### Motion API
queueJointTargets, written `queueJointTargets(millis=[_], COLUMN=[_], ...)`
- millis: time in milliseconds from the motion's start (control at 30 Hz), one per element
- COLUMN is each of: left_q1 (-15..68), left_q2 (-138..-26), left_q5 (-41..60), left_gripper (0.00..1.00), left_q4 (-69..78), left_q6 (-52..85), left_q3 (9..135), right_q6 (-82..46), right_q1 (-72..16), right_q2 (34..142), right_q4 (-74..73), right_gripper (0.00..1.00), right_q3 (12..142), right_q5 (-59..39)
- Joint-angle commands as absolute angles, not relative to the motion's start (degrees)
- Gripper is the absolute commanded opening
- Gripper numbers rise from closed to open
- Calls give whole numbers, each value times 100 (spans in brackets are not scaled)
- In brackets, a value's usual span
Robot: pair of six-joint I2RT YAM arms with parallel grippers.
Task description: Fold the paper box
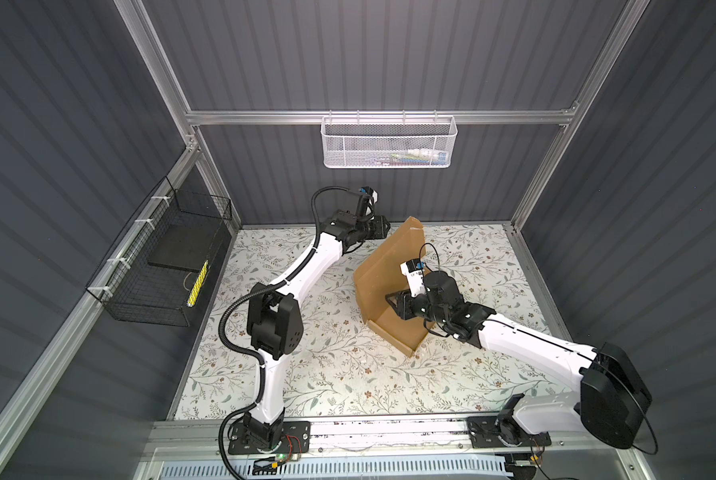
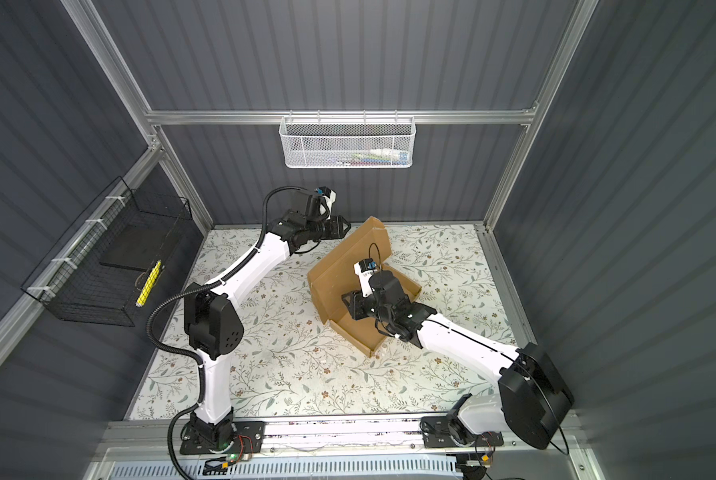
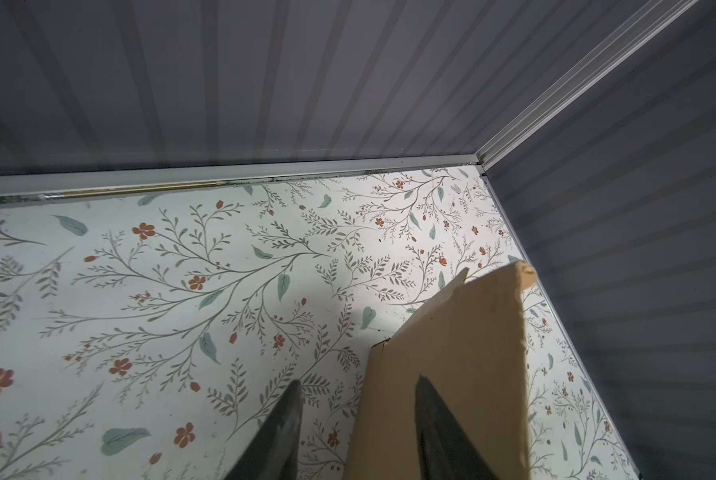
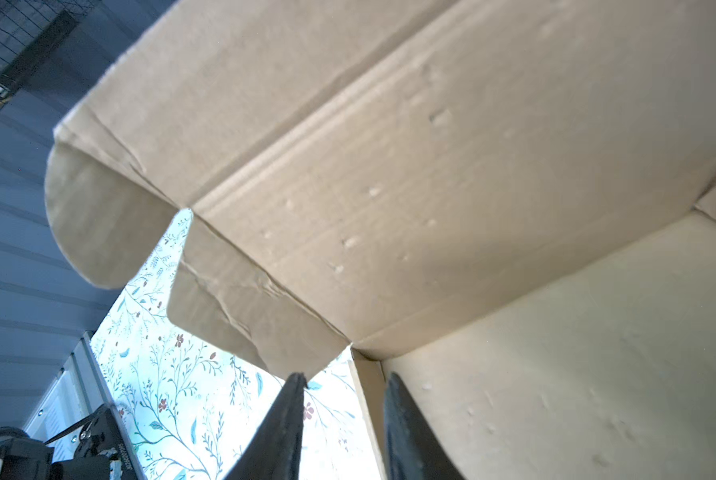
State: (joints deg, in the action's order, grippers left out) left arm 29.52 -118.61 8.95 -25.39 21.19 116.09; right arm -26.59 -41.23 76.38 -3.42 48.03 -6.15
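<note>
The paper box (image 1: 385, 266) is a brown cardboard mailer at the middle right of the floral table. Its base lies flat and one large panel (image 2: 339, 266) stands tilted up. My left gripper (image 1: 383, 228) is at the upper far corner of that panel. In the left wrist view it (image 3: 358, 380) is open, one finger over the table, the other in front of the cardboard (image 3: 464, 332). My right gripper (image 1: 390, 300) reaches into the box at its left end. It (image 4: 344, 376) is open, in the air above the base, below two loose flaps (image 4: 239, 307).
A white mesh basket (image 1: 387, 143) hangs on the back wall. A black wire basket (image 1: 160, 266) hangs on the left wall. The back wall's rail (image 3: 264, 176) runs close behind the left gripper. Bare floral table (image 1: 327, 365) lies in front of the box.
</note>
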Motion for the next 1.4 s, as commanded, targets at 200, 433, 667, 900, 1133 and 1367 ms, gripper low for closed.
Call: queueJointTargets(millis=[200,433,667,900,1133,1367], left_q1=[2892,2892,2892,2900,3009,3222], left_q2=[-11792,-11896,-12148,-12390,-12419,-12411], left_q5=[1509,1792,2031,2166,2131,1929], left_gripper=[46,45,46,45,42,35], left_q4=[-3410,-3526,-4099,-4741,-5024,-5292], left_q6=[1488,1534,1351,1097,925,685], left_q3=[12217,12281,12745,13147,13135,13222], right_q6=[-2602,-2551,-2530,-2488,-2461,-2391], right_q1=[-3800,-3635,-3537,-3350,-3009,-2658], right_q2=[7113,6998,6976,6909,6779,6514], right_q4=[-65,17,4,26,17,208], right_gripper=[35,35,35,36,36,36], right_q3=[4470,4403,4368,4333,4220,4135], right_q5=[-439,-518,-562,-650,-790,-785])
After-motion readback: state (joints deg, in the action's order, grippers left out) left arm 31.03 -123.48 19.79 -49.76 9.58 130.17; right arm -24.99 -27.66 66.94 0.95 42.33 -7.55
